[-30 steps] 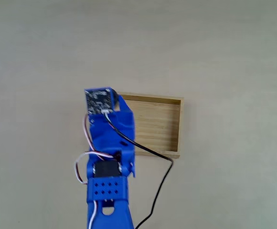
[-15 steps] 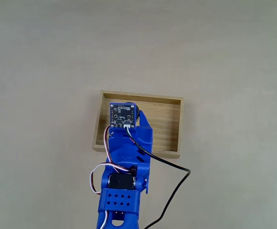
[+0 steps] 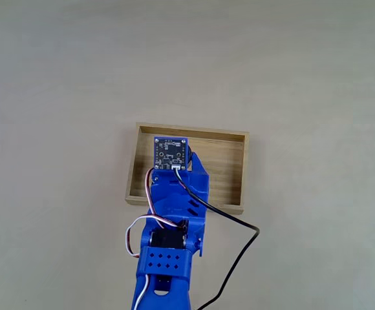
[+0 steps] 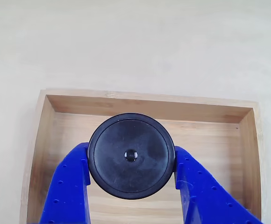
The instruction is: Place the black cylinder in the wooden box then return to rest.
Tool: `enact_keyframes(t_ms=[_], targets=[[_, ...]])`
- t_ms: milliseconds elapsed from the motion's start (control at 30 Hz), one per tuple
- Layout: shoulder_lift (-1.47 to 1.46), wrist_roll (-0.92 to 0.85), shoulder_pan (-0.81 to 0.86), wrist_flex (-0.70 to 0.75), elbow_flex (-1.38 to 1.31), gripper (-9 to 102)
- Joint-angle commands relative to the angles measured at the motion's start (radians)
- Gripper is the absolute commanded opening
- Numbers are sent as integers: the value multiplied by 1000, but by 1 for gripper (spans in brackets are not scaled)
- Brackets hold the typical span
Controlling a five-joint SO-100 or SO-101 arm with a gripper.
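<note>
My pincer [image 4: 131, 163] grips the black cylinder [image 4: 131, 156] above the wooden box [image 4: 145, 108]. In the fixed view my arm [image 3: 172, 213] hides the cylinder, and the box's near wall is cut off in the other view.

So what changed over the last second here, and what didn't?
In the fixed view the arm swung right, from over the box's left edge to above its floor, then nearly settled. The other view shows the gripper shut on the cylinder over the box; nothing released. The box stayed put.
</note>
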Motion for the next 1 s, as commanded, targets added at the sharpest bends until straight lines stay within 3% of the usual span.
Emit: enact_keyframes(t_ms=[0,967], targets=[[-3,-11,6,-46,-40,19],[130,-38,31,-61,-149,19]])
